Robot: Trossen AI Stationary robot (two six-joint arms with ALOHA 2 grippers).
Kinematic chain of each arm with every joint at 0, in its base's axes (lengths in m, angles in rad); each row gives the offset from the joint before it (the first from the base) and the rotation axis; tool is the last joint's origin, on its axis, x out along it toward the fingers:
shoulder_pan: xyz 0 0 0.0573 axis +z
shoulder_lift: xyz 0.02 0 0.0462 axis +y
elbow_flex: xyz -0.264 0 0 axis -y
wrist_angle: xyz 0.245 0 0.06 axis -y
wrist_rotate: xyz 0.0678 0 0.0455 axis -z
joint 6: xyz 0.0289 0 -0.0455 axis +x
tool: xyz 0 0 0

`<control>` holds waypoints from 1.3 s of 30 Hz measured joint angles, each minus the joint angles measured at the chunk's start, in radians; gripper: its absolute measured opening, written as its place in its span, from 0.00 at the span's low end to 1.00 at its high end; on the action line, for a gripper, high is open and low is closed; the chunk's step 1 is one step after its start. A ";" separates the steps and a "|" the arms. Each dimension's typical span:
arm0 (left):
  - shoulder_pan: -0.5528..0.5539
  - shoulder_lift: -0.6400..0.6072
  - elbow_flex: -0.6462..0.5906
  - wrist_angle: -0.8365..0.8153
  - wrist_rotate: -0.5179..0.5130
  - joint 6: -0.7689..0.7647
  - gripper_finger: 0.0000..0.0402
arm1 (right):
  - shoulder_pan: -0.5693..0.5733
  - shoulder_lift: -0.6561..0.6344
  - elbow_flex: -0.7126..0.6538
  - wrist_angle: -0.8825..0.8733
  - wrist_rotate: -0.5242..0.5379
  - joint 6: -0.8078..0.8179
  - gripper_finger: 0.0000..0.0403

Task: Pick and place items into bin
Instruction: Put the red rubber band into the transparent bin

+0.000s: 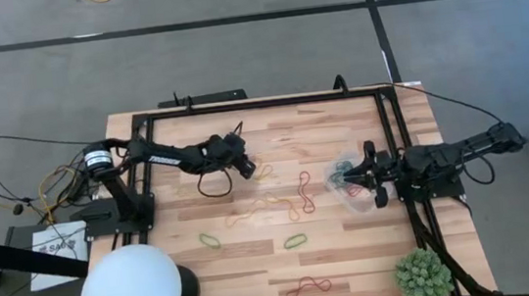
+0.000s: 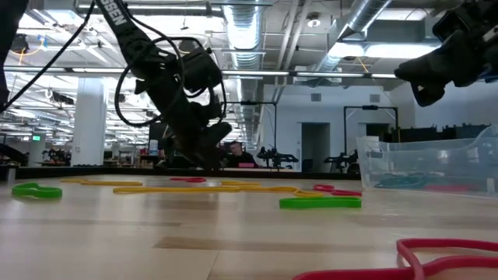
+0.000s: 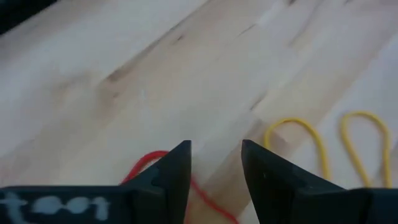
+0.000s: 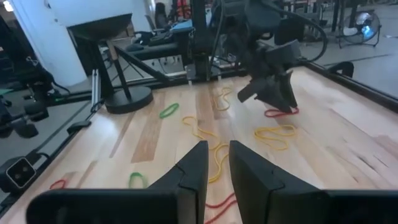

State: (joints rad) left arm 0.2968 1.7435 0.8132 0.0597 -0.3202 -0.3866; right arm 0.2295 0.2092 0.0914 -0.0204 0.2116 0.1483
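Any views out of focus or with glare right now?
Left wrist view: soft close-up, left gripper open over a blurred red band. Low view: foreground red band blurred, ceiling lights glare, arms silhouetted. High view: even, sharp; bin barely visible.

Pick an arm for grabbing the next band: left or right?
Left. The left gripper is down at the table with fingers open over a red band. The right gripper hangs over the clear bin, away from the loose bands.
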 joint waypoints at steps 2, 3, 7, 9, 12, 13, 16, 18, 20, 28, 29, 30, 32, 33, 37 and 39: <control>-0.002 0.000 0.012 -0.030 -0.060 -0.009 0.33 | -0.001 0.000 0.000 0.000 0.000 -0.004 0.15; -0.002 -0.002 0.015 -0.048 -0.087 -0.012 0.33 | -0.001 0.000 0.000 0.000 0.000 -0.019 0.15; 0.001 0.000 0.021 -0.097 -0.104 -0.078 0.33 | -0.001 0.000 0.000 0.000 0.000 -0.086 0.15; -0.001 0.010 0.016 -0.108 -0.091 -0.123 0.33 | -0.001 0.000 0.000 0.006 0.000 -0.101 0.15; -0.002 0.031 0.014 -0.131 -0.088 -0.153 0.33 | -0.002 0.000 0.000 0.011 0.000 -0.104 0.15; -0.002 0.034 0.014 -0.132 -0.089 -0.159 0.33 | -0.002 0.000 0.000 0.012 0.000 -0.104 0.15; -0.003 0.060 0.016 -0.101 -0.096 -0.161 0.33 | -0.003 0.000 0.000 0.015 0.000 -0.104 0.15; -0.004 0.076 0.017 -0.081 -0.106 -0.167 0.33 | -0.003 0.000 0.000 0.017 0.000 -0.104 0.15; -0.009 0.094 0.017 -0.069 -0.125 -0.181 0.33 | -0.003 0.000 0.000 0.017 0.002 -0.101 0.15; -0.015 0.104 0.017 -0.057 -0.121 -0.173 0.10 | -0.003 0.000 0.000 -0.008 0.004 -0.021 0.15; -0.014 0.104 0.017 -0.051 -0.118 -0.141 0.05 | -0.003 0.000 0.000 -0.008 0.010 -0.020 0.15; -0.013 0.105 0.017 -0.042 -0.117 -0.123 0.03 | -0.003 0.000 0.000 -0.007 0.020 -0.019 0.15; -0.012 0.101 0.015 -0.009 -0.111 -0.119 0.02 | -0.003 0.000 0.000 0.000 0.038 -0.017 0.15; -0.013 0.094 0.013 0.015 -0.097 -0.119 0.01 | -0.003 0.000 0.000 0.003 0.049 -0.017 0.15; -0.062 0.069 0.034 0.245 0.132 -0.093 0.00 | -0.003 0.000 0.000 0.007 0.056 -0.017 0.15; -0.103 0.052 0.077 0.408 0.261 -0.055 0.00 | -0.003 0.000 0.000 0.007 0.056 -0.017 0.15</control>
State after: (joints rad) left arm 0.1937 1.7957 0.8899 0.4678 -0.0597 -0.4414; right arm 0.2268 0.2090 0.0914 -0.0135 0.2672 0.1314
